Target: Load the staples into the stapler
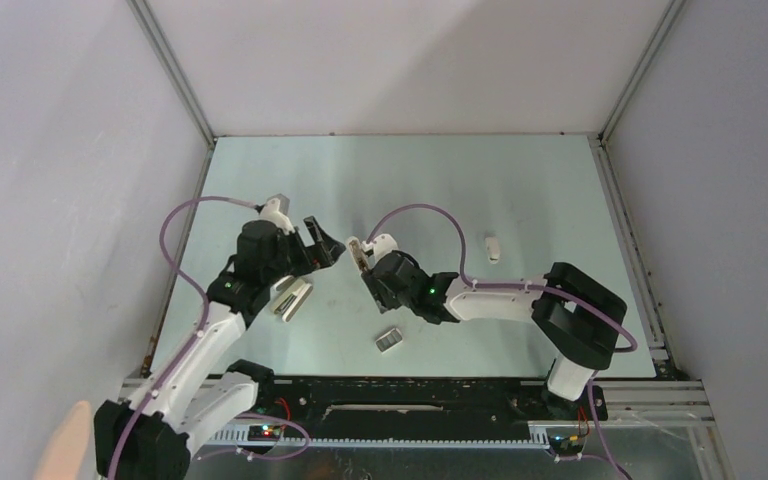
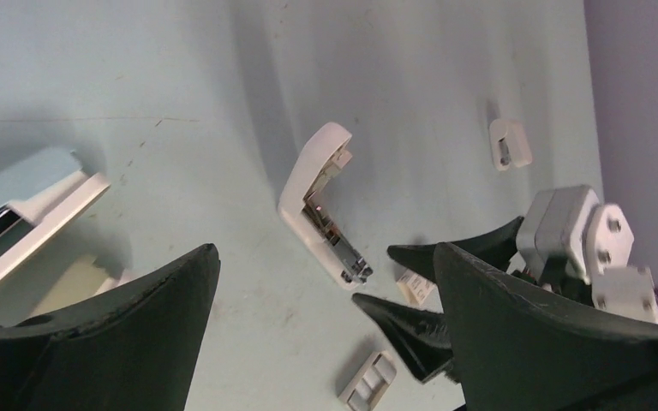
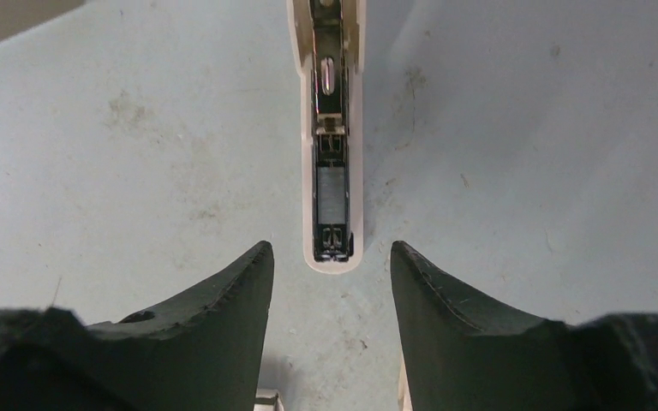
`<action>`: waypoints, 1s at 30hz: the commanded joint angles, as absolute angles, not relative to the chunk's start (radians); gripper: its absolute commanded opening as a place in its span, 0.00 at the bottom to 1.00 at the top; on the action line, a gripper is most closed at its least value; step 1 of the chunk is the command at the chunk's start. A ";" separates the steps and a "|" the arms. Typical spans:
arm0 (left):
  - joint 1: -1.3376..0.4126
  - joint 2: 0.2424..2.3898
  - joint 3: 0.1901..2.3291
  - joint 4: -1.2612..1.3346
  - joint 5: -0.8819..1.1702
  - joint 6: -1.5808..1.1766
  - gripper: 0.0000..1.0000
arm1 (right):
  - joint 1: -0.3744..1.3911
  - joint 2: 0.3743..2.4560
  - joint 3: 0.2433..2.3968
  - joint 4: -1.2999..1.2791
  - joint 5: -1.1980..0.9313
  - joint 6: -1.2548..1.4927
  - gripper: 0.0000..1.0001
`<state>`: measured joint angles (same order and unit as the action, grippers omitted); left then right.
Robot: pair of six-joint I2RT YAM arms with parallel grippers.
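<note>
The right claw [image 3: 329, 248] is spread and holds nothing, its tips on either side of the near end of the stapler [image 3: 332, 137] without touching it. The stapler lies hinged open on the bench [image 1: 520, 190], dark channel facing up. The staples [image 1: 390, 340] lie loose on the bench, nearer than that claw. The left claw [image 2: 326, 250], spread wide and empty, hangs just left of the stapler. I'd say the opening is done, and fetching and loading the staples is left.
</note>
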<state>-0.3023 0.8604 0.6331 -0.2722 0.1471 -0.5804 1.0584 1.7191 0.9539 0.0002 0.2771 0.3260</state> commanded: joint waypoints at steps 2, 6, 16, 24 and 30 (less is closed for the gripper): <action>-0.296 0.955 0.672 -0.111 0.189 -0.643 0.98 | 1.062 1.751 0.949 0.134 0.302 0.299 0.52; -0.296 1.035 0.712 -0.086 0.183 -0.644 0.97 | 1.058 1.775 0.944 0.150 0.300 0.291 0.45; -0.297 1.240 0.782 -0.006 0.201 -0.669 0.86 | 1.057 1.787 0.913 0.184 0.311 0.286 0.28; -0.296 1.371 0.821 0.056 0.247 -0.689 0.64 | 1.056 1.787 0.900 0.202 0.324 0.278 0.18; -0.305 1.424 0.802 0.106 0.334 -0.731 0.44 | 1.057 1.792 0.896 0.215 0.328 0.279 0.17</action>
